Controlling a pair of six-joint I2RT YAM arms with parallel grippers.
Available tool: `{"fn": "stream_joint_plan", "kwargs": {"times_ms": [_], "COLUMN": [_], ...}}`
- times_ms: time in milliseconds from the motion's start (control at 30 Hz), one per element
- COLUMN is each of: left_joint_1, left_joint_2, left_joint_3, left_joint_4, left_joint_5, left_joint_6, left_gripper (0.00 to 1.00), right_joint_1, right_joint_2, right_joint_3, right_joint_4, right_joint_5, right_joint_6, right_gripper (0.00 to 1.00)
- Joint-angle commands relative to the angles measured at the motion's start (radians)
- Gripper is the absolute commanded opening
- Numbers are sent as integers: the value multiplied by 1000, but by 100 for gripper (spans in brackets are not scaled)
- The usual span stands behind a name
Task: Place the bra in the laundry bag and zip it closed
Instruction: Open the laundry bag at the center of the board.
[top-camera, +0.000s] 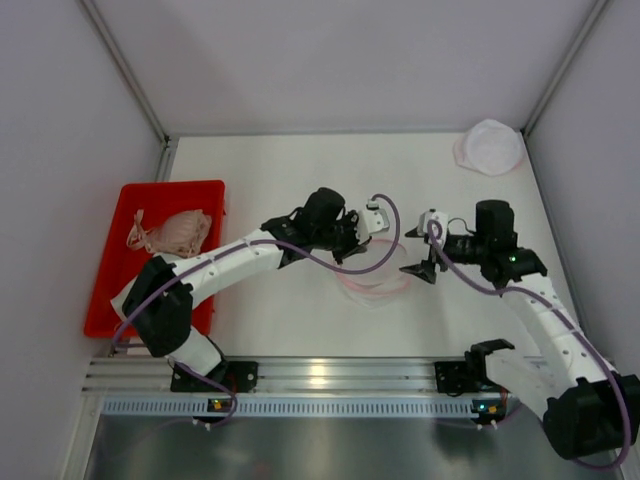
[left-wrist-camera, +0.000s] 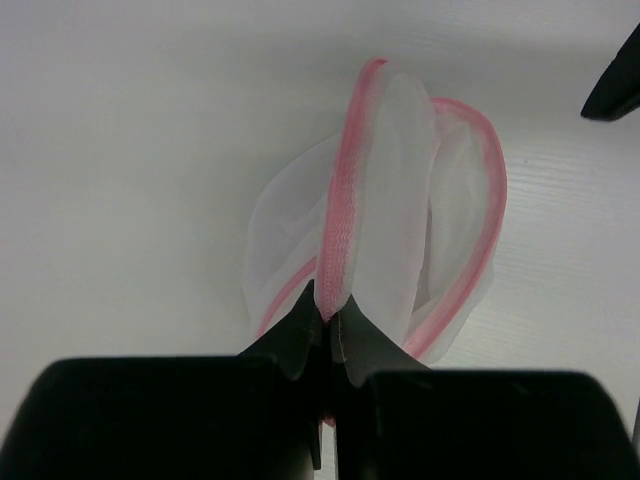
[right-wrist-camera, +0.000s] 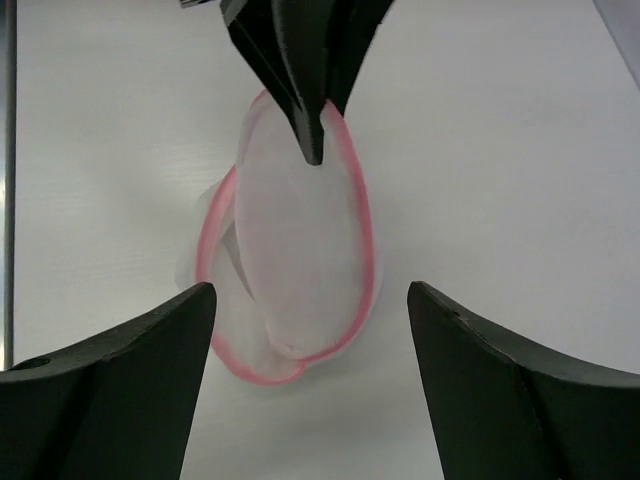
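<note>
**Left tool pinches the bag's rim; bra lies in the tray**

We see the left tool (left-wrist-camera: 325, 318) closed on the pink zipper edge of the laundry bag (left-wrist-camera: 395, 200), near the middle of the bench (top-camera: 280, 170). The mesh hangs folded from that grip, with its mouth partly agape. The right tool (right-wrist-camera: 310, 300) stands wide open just beside the bag and faces it, gripping nothing. The bra (top-camera: 178, 232) lies bunched in the red tray (top-camera: 105, 300) at the left edge of the bench, well apart from the bag. A second white bag (top-camera: 490, 147) rests in the far right corner.
</note>
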Motion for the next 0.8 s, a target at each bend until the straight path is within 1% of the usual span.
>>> {"fn": "stream_joint_plan", "kwargs": {"times_ms": [0, 33, 100, 133, 167, 300, 367, 400, 433, 500, 533, 567, 600, 633, 700, 733, 767], "left_joint_1": [4, 4, 4, 4, 4, 4, 4, 4, 4, 7, 7, 8, 13, 18, 57, 77, 100], "left_joint_2": [-2, -2, 3, 1, 3, 0, -2, -2, -2, -10, -13, -22, -28, -36, -74, -94, -133], "left_joint_3": [34, 35, 37, 38, 38, 43, 43, 43, 42, 38, 32, 31, 29, 22, 9, -12, -24], "left_joint_4": [-2, -2, 1, 1, 1, -1, -2, 1, -2, -1, -2, -1, -2, -1, -5, -5, -5], "left_joint_5": [82, 82, 84, 85, 91, 87, 85, 81, 78, 75, 61, 46, 24, -17, -34, -39, -42], "left_joint_6": [-25, -22, -23, -23, -25, -28, -32, -37, -41, -66, -77, -110, -132, -187, -245, -305, -331], "left_gripper": [0, 0, 0, 0, 0, 0, 0, 0, 0, 1, 1, 2, 4, 8, 18, 31, 36], "right_joint_1": [89, 132, 157, 181, 192, 218, 229, 238, 243, 247, 249, 249, 247, 246, 237, 229, 220], "right_joint_2": [-61, -66, -65, -58, -52, 11, 34, 35, 41, 50, 55, 54, 54, 46, 47, 55, 58], "right_joint_3": [-62, -74, -102, -113, -122, -107, -114, -122, -127, -131, -131, -130, -131, -133, -122, -117, -104], "right_joint_4": [110, 131, 202, 237, 289, 349, 374, 414, 420, 426, 423, 425, 432, 479, 520, 553, 567], "right_joint_5": [76, 104, 130, 168, 187, 239, 262, 280, 286, 296, 303, 308, 319, 348, 384, 394, 401], "right_joint_6": [-180, -186, -180, -168, -163, -113, -101, -88, -87, -67, -62, -53, -21, 13, 128, 174, 261], "right_gripper": [77, 77, 72, 70, 68, 64, 57, 53, 46, 36, 20, 9, 0, 0, 0, 0, 0]}}
